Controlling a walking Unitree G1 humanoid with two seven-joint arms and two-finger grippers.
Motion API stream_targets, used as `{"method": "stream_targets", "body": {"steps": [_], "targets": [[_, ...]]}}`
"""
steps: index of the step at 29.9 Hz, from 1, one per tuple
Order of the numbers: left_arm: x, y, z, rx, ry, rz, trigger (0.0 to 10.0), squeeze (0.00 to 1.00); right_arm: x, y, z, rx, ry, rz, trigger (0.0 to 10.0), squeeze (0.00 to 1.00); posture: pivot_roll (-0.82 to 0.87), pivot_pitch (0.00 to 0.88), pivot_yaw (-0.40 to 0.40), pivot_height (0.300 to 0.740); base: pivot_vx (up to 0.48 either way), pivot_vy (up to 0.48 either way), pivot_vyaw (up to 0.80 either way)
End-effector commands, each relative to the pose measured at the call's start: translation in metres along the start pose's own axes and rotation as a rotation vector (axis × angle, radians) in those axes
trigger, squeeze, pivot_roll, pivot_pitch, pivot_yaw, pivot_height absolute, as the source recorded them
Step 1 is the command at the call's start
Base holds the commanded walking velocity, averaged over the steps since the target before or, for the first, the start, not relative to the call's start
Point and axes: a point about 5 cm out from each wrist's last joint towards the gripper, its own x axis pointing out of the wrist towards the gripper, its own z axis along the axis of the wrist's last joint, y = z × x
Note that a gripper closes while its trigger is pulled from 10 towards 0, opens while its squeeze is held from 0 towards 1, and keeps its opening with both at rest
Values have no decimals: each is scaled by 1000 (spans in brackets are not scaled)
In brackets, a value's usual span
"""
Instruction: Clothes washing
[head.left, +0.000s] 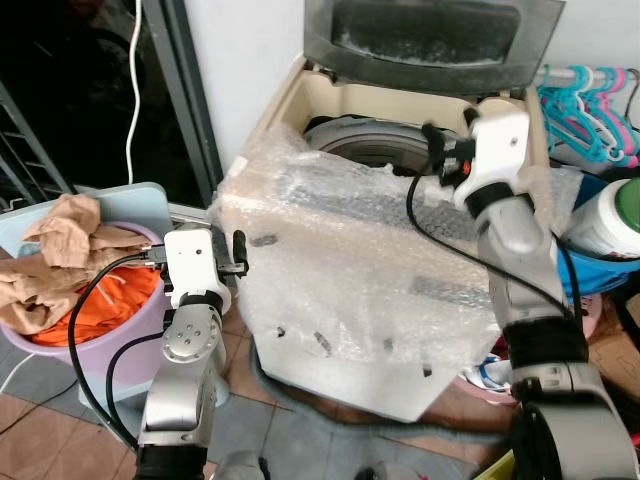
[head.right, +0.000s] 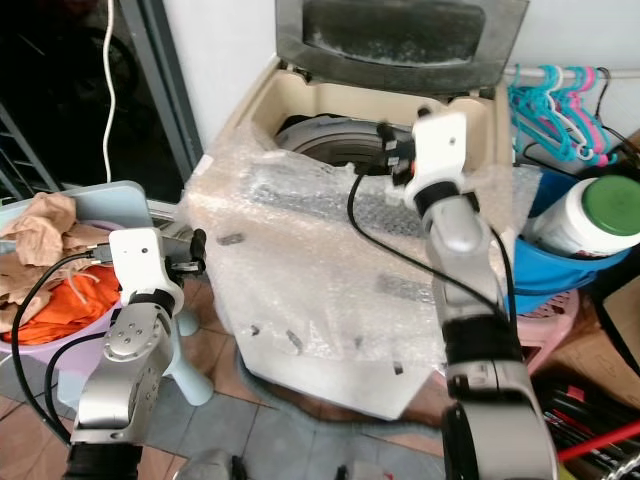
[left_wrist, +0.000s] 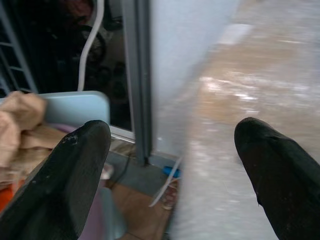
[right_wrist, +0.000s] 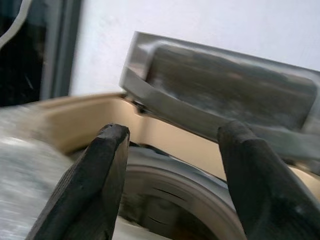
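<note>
A: Standing in the middle is the washing machine (head.left: 380, 300), a cream top-loader wrapped in bubble wrap (head.left: 340, 250), its grey lid (head.left: 430, 35) tipped up against the wall.

B: And the drum?

A: The drum opening (right_wrist: 175, 195) shows best in the right wrist view, a dark ring under the raised lid. The head views catch just a sliver of it behind the wrap.

B: Where are the clothes?

A: In a lilac basin (head.left: 120, 335) on the robot's left, beside the machine. An orange garment (head.left: 100, 300) lies inside, with beige cloth (head.left: 60, 255) heaped on top and spilling over the rim.

B: The claws?

A: The right claw (right_wrist: 172, 165) hangs over the machine's top near the drum, fingers (right_wrist: 95, 185) apart, nothing between them. The left claw (left_wrist: 172, 170) sits between basin and machine, also spread and empty; the clothes lie just beside it, not touching.

B: Anything else?

A: Right of the machine, a blue tub (head.right: 560, 270) holds a white jar with a green lid (head.right: 590, 215), and turquoise hangers (head.left: 585, 110) hang behind.
</note>
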Motion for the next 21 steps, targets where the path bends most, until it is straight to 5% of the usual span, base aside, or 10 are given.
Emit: {"method": "stream_targets", "body": {"steps": [1, 13, 14, 15, 16, 21], "targets": [[0, 1, 5, 0, -14, -1, 10000, 0, -1, 12, 13, 1, -50, 31, 10000, 1000, -28, 0, 12, 740, 0, 480, 0], [-5, 11, 0, 29, -5, 14, 10000, 0, -44, 24, -3, 45, 46, -22, 10000, 1000, -35, 0, 23, 740, 0, 480, 0], [-4, 11, 1, 30, -11, 11, 10000, 0, -43, 23, -2, 32, 48, -30, 10000, 400, -35, 0, 23, 740, 0, 480, 0], [-4, 11, 1, 30, -11, 11, 10000, 0, -43, 23, -2, 32, 48, -30, 10000, 400, -35, 0, 23, 740, 0, 480, 0], [-3, 11, 3, 31, -16, 8, 10000, 0, -42, 22, -2, 24, 50, -42, 10000, 0, -33, 0, 24, 740, 0, 480, 0], [-4, 15, 7, 47, -40, 20, 10000, 0, -39, 17, -4, 38, 97, -84, 10000, 0, -15, 0, 22, 740, 0, 480, 0]]}}
